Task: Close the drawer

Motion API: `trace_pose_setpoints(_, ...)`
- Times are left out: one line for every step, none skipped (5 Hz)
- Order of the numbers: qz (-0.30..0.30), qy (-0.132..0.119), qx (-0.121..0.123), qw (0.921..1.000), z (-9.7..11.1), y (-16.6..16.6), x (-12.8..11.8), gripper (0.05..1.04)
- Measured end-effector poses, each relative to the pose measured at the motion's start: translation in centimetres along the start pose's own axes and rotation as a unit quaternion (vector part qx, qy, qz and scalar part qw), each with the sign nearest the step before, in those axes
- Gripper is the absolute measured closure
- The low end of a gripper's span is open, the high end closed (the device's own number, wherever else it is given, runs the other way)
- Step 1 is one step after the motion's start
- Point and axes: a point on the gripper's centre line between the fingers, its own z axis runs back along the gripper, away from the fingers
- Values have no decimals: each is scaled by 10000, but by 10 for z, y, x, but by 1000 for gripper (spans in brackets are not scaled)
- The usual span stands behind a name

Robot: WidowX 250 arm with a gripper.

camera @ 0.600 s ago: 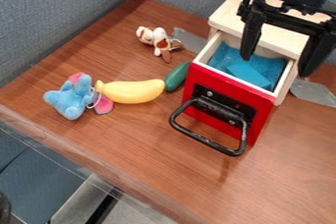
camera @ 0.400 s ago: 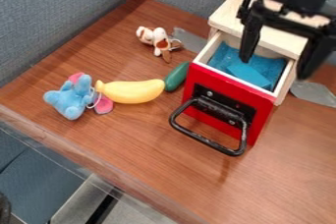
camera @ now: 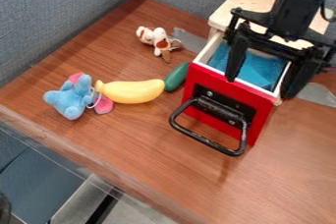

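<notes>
Watch fingers [camera: 237,61], spread apart at open drawer [camera: 209,49]; could snag blue contents [camera: 266,70] if lowered behind front panel [camera: 220,83].

Blue-grey fabric partitions [camera: 66,16] (two, cornered) back a wooden table [camera: 125,154].

Brown table [camera: 138,144], blue plush [camera: 68,100], banana [camera: 131,92], green toy [camera: 177,76], spotted plush [camera: 159,38], cabinet [camera: 244,3]
</notes>
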Motion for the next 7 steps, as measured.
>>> trace_pose_setpoints(-59,43,68,10000,-8,7,-10,83)
trace_pose_setpoints(-2,108,300,9995,-22,19,-17,83)
trace_pose_setpoints(39,9,205,9998,-36,13,-5,83)
trace_pose_setpoints(-92,129,330,9993,-56,5,9,83)
trace_pose_setpoints(-266,-66,455,9986,-66,-5,32,84)
trace_pose_setpoints(-399,-14,642,9971,-80,-19,44,83)
trace_pose_setpoints(-462,-174,651,9967,-76,-27,59,83)
